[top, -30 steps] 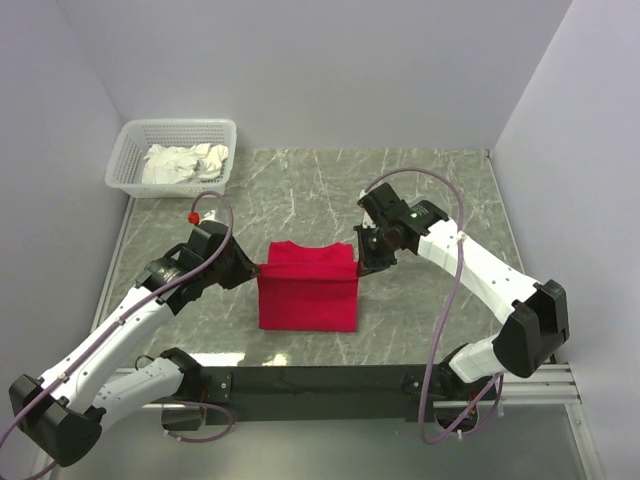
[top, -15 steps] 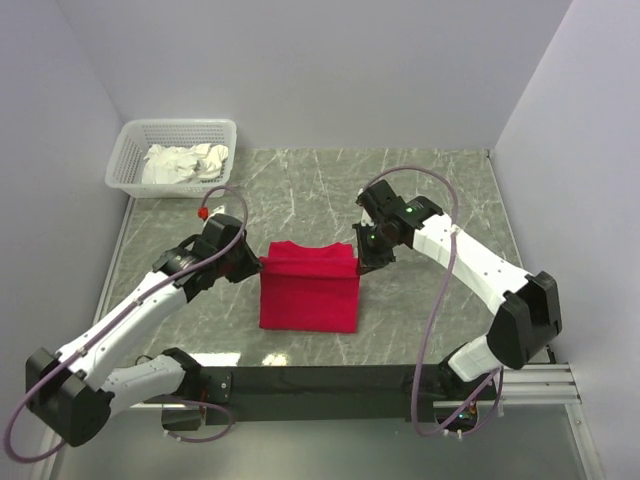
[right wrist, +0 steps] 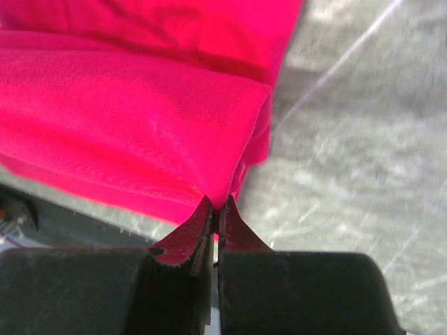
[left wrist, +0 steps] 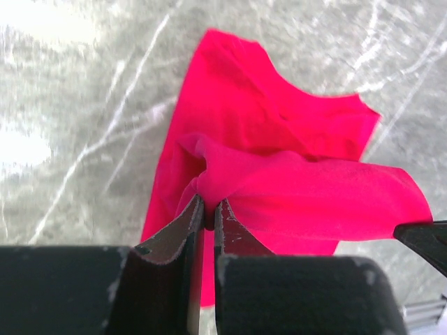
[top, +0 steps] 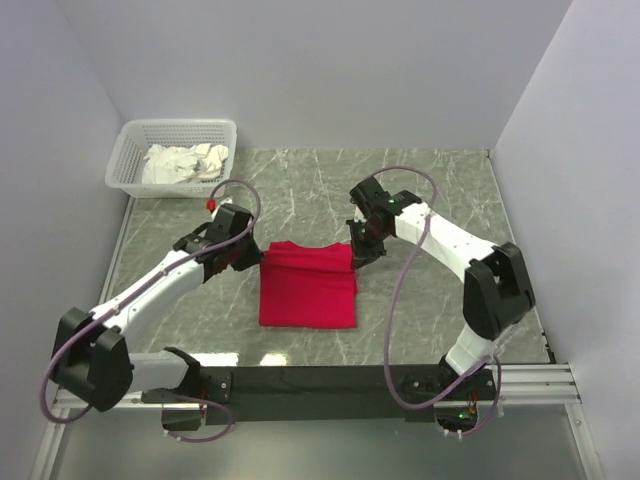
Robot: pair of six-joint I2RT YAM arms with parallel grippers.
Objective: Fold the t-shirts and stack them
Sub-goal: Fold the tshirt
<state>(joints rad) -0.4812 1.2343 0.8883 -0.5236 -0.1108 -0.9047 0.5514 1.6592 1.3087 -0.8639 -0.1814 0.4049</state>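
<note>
Your left fingers (left wrist: pixel 178 236) are pinched almost fully closed on a bunched fold of the red t-shirt (top: pixel 308 292) at its left side. Your right fingers (right wrist: pixel 239 236) are clamped just as tightly on the fabric edge at the right side. Between the two grips part of the shirt is raised off the desk (top: pixel 430 190) as a doubled-over band. The near part lies flat as a rough rectangle mid-desk, between the arms. A white lattice basket (top: pixel 122 165) holding crumpled white cloth (top: pixel 185 162) sits at the far left corner, well apart.
</note>
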